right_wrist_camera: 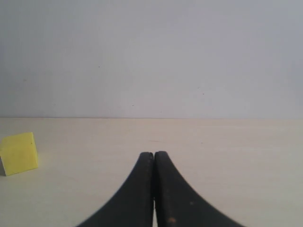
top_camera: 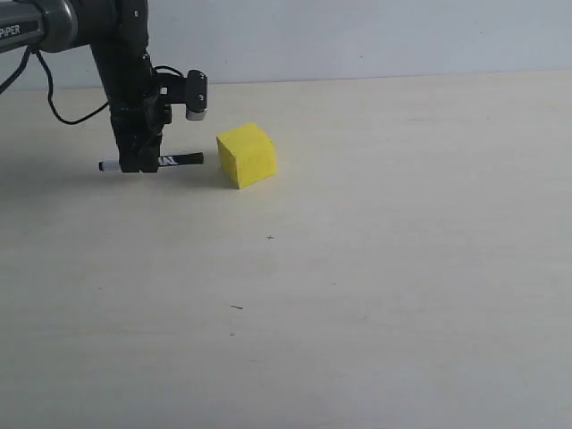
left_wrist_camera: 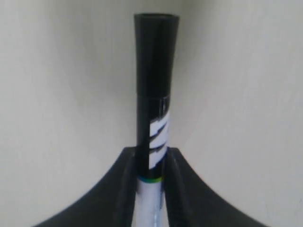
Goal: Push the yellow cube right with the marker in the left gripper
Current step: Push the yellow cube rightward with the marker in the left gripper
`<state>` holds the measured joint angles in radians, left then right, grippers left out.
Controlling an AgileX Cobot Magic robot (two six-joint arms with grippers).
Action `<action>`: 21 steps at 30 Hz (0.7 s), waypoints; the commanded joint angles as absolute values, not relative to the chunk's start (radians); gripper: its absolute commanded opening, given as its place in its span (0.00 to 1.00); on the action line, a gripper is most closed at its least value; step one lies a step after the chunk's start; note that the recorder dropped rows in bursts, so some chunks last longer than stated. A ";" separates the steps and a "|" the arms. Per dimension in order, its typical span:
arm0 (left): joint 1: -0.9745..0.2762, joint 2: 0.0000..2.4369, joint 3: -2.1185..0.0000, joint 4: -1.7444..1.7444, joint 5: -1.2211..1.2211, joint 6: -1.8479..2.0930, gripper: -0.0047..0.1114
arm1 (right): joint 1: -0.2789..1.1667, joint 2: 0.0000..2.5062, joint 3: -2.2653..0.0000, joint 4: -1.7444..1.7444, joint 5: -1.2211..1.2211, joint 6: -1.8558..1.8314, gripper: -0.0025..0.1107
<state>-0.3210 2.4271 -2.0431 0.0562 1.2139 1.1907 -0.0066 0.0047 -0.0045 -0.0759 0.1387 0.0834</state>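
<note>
The yellow cube (top_camera: 246, 155) rests on the pale table, left of centre and toward the back. It also shows at the edge of the right wrist view as the yellow cube (right_wrist_camera: 19, 152). My left gripper (top_camera: 141, 163) is shut on the marker (top_camera: 179, 161), which lies level just above the table. The marker's black end points at the cube and stops a short gap from its left face. In the left wrist view the marker (left_wrist_camera: 155, 90) runs out between the two black fingers (left_wrist_camera: 124, 189). My right gripper (right_wrist_camera: 154, 156) is shut, holds nothing, and does not appear in the exterior view.
The beige table (top_camera: 375, 286) stretches wide to the right and front of the cube. A white wall (top_camera: 375, 36) stands behind the table's far edge. The left arm's black cables (top_camera: 54, 103) hang at the far left.
</note>
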 commanded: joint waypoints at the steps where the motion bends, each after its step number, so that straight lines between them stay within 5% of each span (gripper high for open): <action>1: -0.340 2.427 -2.049 0.066 1.202 1.147 0.04 | -0.006 0.000 0.000 -0.077 0.134 0.083 0.02; 6: -0.423 2.433 -2.049 0.023 1.089 1.166 0.04 | -0.006 0.000 0.000 -0.077 0.134 0.083 0.02; 21: -0.353 2.433 -2.049 0.023 1.038 1.203 0.04 | -0.006 0.000 0.000 -0.077 0.134 0.083 0.02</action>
<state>-0.3337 2.4362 -2.0431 0.0279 1.0744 1.1851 -0.0066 0.0047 -0.0045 -0.0759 0.1387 0.0834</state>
